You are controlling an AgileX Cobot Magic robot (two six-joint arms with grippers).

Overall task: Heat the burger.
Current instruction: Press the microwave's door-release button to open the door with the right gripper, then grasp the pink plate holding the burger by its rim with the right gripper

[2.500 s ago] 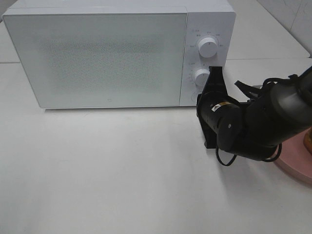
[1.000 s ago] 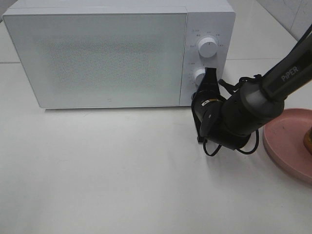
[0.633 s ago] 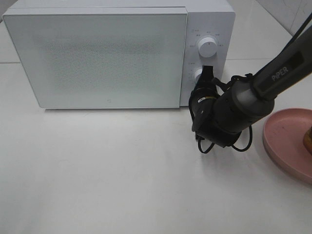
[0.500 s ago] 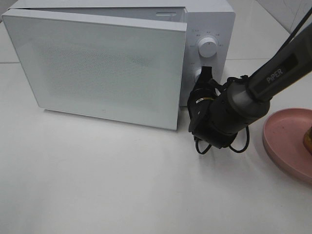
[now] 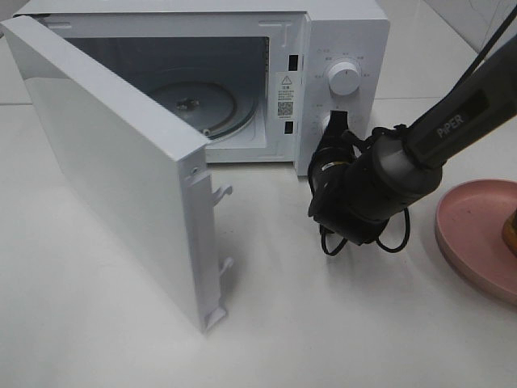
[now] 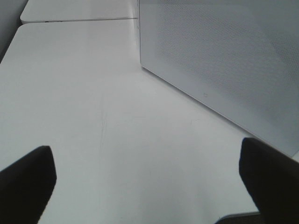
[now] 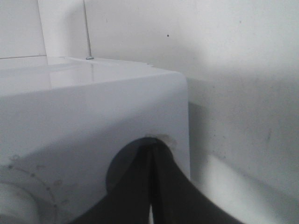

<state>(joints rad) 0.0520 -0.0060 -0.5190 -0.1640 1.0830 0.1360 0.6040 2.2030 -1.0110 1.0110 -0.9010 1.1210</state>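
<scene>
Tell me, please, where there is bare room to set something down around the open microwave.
The table in front is bare between the open door and the pink plate. The glass turntable inside the microwave is bare too. It is crowded by the control panel, where the right claw and its arm sit.

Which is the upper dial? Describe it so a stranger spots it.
Find the white microwave, door swung open. Right of its cavity is a control panel with two round white dials stacked. The upper dial is fully visible; the right hand partly covers the lower dial.
</scene>
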